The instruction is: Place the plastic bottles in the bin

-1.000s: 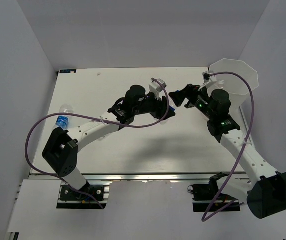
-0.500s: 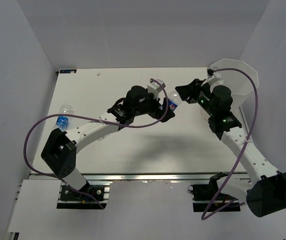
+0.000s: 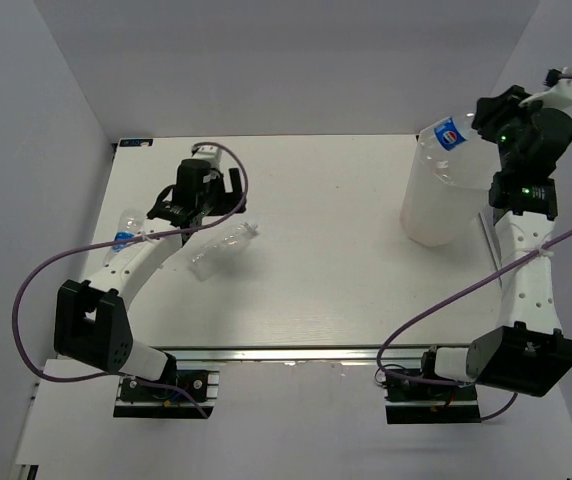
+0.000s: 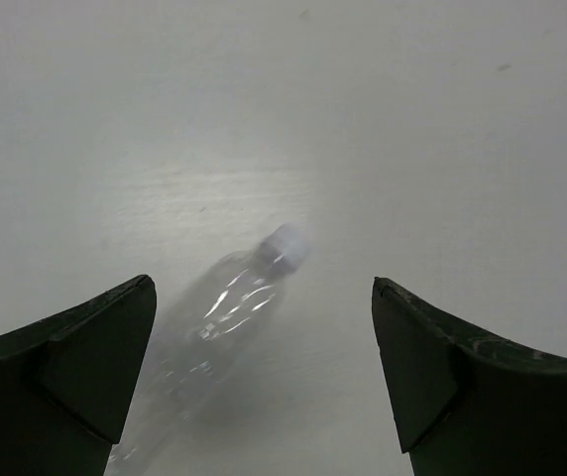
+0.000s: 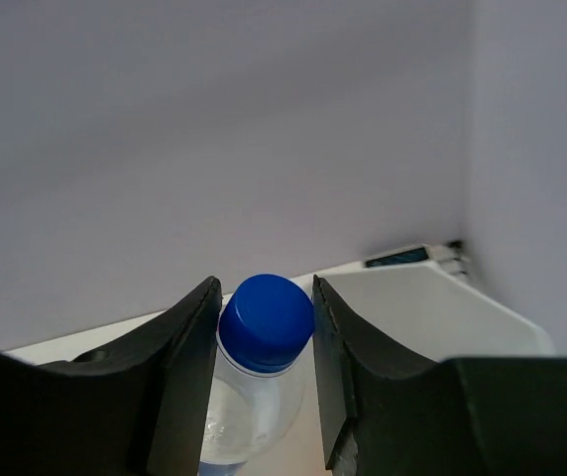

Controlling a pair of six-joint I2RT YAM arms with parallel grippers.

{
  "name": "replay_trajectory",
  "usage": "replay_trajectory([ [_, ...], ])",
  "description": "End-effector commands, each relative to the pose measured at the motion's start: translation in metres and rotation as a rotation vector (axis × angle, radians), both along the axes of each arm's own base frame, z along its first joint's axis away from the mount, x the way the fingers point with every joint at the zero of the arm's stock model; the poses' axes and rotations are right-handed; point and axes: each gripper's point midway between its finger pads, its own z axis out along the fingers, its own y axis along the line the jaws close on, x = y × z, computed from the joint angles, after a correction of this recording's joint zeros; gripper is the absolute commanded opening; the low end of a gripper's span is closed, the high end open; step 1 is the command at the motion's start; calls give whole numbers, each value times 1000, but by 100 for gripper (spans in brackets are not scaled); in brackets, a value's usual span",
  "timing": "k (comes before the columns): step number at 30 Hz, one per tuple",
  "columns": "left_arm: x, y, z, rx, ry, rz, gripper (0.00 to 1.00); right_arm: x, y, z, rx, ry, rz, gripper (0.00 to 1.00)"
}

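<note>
Both arms are standing far from where they met at mid-bench a second ago: the right arm is now reaching up and back, and the left arm is sitting over the left half of the bench. The blue-label bottle that was passing between them is now hanging in the right jaws, which are clenching its neck just under the blue cap. In the top view it is hovering at the far-left part of the rim of the bin, not yet inside. The bin is standing upright at the bench's right rear. The left jaws are gaping wide, released, gripping nothing. Below them a clear bottle is lying on its side on the bench, cap pointing away, showing between the two fingers in the wrist view and untouched. A third bottle is lying near the left edge, partly hidden by the left arm.
</note>
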Motion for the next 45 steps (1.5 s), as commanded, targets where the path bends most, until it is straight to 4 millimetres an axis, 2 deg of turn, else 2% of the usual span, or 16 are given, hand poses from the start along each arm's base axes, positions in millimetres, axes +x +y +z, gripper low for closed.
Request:
replay_trajectory([
  [1, -19, 37, -38, 50, 113, 45, 98, -7, -47, -10, -18, 38, -127, 6],
  [5, -28, 50, -70, 135, 175, 39, 98, -8, -78, -35, -12, 130, -232, 12],
  [8, -32, 51, -86, 172, 175, -8, 98, -10, -90, -39, -15, 162, -279, 51],
  [9, -33, 49, -89, 174, 179, -24, 98, -11, -90, -40, -21, 167, -275, 79],
  [10, -34, 50, -92, 182, 181, -31, 98, -12, -88, -36, -32, 166, -268, 87],
  [14, -32, 57, -101, 236, 194, -25, 98, -22, -84, -30, -66, 169, -253, 89],
  [24, -40, 53, -151, 257, 303, -76, 98, -52, -39, -16, -75, 103, -49, 89],
  [29, -46, 38, -165, 195, 347, -127, 94, -64, -17, -13, -70, 81, 52, 89],
  [32, -45, 23, -155, 131, 328, -179, 79, -72, 7, -18, -78, 79, 184, 89],
  [33, -45, 15, -148, 94, 311, -212, 70, -75, 21, -20, -79, 73, 244, 89],
  [36, -44, -2, -123, 21, 262, -269, 57, -79, 46, -26, -89, 51, 307, 89],
  [38, -45, -15, -105, -6, 224, -301, 55, -83, 64, -31, -93, 54, 358, 89],
  [39, -48, -29, -93, -23, 192, -346, 54, -88, 91, -33, -99, 47, 435, 89],
  [41, -51, -45, -70, -39, 132, -390, 54, -92, 123, -46, -100, 60, 525, 89],
  [42, -54, -62, -54, -48, 87, -431, 53, -99, 152, -48, -93, 47, 608, 89],
  [45, -72, -102, -15, -109, -22, -558, 53, -106, 198, -68, -47, 73, 732, 89],
])
